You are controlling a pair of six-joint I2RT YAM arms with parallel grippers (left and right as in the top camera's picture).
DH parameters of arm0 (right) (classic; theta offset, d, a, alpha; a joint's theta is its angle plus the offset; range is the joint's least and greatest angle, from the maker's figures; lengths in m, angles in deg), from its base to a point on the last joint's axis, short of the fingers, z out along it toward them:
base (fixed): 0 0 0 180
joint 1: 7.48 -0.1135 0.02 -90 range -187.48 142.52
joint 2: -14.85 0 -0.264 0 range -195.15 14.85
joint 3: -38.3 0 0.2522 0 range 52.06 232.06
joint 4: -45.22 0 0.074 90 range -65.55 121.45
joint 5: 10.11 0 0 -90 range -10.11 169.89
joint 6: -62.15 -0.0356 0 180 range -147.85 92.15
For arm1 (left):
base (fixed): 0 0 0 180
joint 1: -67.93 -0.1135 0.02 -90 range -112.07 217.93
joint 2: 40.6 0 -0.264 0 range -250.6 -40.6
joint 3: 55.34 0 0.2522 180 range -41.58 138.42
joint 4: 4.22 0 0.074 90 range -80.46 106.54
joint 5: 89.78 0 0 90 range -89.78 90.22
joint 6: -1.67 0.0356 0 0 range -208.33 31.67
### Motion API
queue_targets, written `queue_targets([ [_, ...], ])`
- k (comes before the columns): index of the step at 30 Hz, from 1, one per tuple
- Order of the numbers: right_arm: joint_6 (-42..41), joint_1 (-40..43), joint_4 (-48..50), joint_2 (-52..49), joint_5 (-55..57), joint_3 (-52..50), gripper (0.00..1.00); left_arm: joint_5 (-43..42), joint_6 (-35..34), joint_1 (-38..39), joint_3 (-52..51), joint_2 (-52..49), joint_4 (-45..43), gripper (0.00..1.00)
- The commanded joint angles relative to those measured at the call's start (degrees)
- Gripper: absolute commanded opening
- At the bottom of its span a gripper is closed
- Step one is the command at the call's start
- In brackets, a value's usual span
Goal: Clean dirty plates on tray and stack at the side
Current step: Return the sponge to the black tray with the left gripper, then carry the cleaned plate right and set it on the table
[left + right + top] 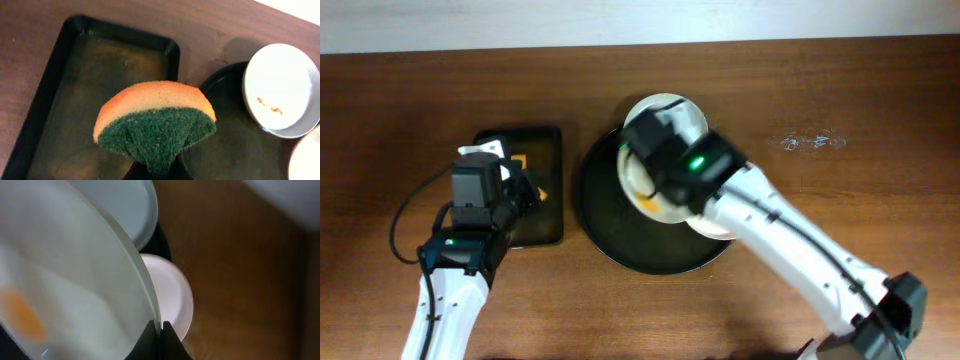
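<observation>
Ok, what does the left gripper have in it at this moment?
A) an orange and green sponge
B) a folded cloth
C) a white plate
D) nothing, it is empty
A: in the left wrist view the left gripper is pinched on a sponge, orange on top and green underneath, held above the rectangular black tray.

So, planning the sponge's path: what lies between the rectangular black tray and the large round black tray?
Only a strip of bare brown wooden table parts the rectangular black tray from the round black tray, seen in the left wrist view.
</observation>
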Motion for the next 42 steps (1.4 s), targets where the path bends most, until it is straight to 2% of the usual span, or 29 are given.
queue_targets([
  [1,-0.9,-6.5,2.0,0.2,14.6,1.2,0.04,-2.2,-0.4,-1.2,0.1,0.2,2.3,0.0],
  [8,-4.9,-9.8,2.7,-3.9,23.2,1.2,0.04,-11.2,2.5,-6.4,0.1,0.2,5.3,0.0],
  [13,-8.0,-11.3,2.8,-4.9,27.8,1.2,0.04,-13.4,2.6,-8.3,0.1,0.2,6.6,0.0],
  [21,-10.5,-13.8,3.0,-4.9,28.4,1.2,0.04,-13.7,2.6,-8.3,0.1,0.2,7.3,0.0],
  [24,-5.8,-13.9,3.3,-4.9,26.0,1.2,0.04,-13.7,2.5,-8.3,0.1,0.2,7.3,0.0],
  [26,-7.1,-13.9,3.1,-4.9,28.2,1.2,0.04,-13.8,2.5,-8.3,0.1,0.2,7.4,0.0],
  [32,-7.3,-12.2,4.2,-4.4,23.7,1.2,0.04,-13.7,2.5,-8.3,0.1,0.2,7.6,0.0],
  [34,-7.3,-7.6,4.2,-2.1,16.9,1.4,0.04,-13.7,2.5,-8.3,0.1,0.2,7.8,0.0],
  [37,-7.2,7.2,4.2,2.7,-2.1,2.4,0.04,-13.7,2.5,-8.3,0.1,0.2,7.8,0.0],
  [39,-5.6,22.5,3.5,4.1,-18.3,2.4,0.04,-13.7,2.5,-8.3,0.1,0.2,7.8,0.0],
  [42,-4.2,42.1,2.5,2.1,-35.8,2.1,0.04,-13.7,2.5,-8.3,0.1,0.2,8.0,0.0],
])
